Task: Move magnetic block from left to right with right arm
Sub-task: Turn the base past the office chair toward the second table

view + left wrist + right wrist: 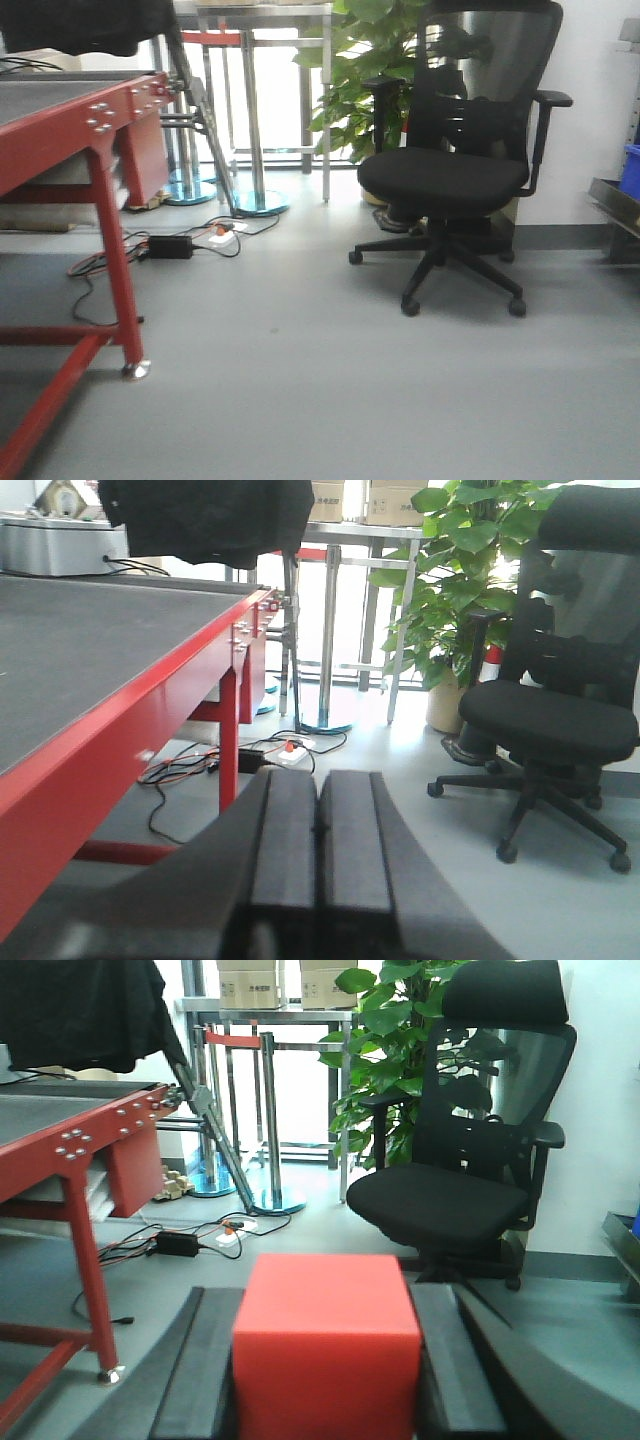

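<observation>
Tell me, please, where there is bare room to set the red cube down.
The dark tabletop is bare from its red front edge back to the grey box. The grey floor between the table leg and the office chair is open. Cables crowd the floor beyond that leg.

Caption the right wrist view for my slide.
Right end effector grips a small solid-red cube; black office chair behind.

The table (50, 105) is set left, the chair (445, 180) right (a plant (345, 95) behind it); cables (170, 246) are laid on the floor (330, 400) between.
</observation>
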Motion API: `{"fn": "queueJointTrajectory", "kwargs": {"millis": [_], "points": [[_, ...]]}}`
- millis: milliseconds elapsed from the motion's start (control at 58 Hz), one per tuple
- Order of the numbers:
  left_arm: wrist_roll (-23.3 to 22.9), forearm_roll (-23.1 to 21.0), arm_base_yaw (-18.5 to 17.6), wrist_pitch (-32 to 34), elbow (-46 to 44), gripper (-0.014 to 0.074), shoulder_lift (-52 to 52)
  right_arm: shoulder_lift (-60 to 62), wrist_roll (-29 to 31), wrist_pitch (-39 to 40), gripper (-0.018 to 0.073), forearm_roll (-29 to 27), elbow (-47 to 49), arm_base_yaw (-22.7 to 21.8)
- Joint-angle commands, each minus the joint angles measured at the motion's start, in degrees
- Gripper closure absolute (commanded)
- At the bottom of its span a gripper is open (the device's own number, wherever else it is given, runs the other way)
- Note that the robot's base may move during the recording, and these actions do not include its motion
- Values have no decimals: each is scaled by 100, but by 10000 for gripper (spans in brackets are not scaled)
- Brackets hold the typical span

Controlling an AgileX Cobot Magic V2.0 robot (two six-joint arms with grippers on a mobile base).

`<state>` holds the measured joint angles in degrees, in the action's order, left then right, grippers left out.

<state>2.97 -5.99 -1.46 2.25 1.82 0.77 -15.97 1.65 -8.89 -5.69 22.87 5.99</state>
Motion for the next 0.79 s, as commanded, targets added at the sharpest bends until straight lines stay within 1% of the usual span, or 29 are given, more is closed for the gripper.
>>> {"fn": "queueJointTrajectory", "kwargs": {"millis": [0, 776], "points": [[1, -27, 6, 496, 44, 722, 68, -48, 60, 495, 282, -11, 178, -39], [1, -27, 6, 496, 44, 722, 49, -54, 60, 495, 282, -11, 178, -39]]}}
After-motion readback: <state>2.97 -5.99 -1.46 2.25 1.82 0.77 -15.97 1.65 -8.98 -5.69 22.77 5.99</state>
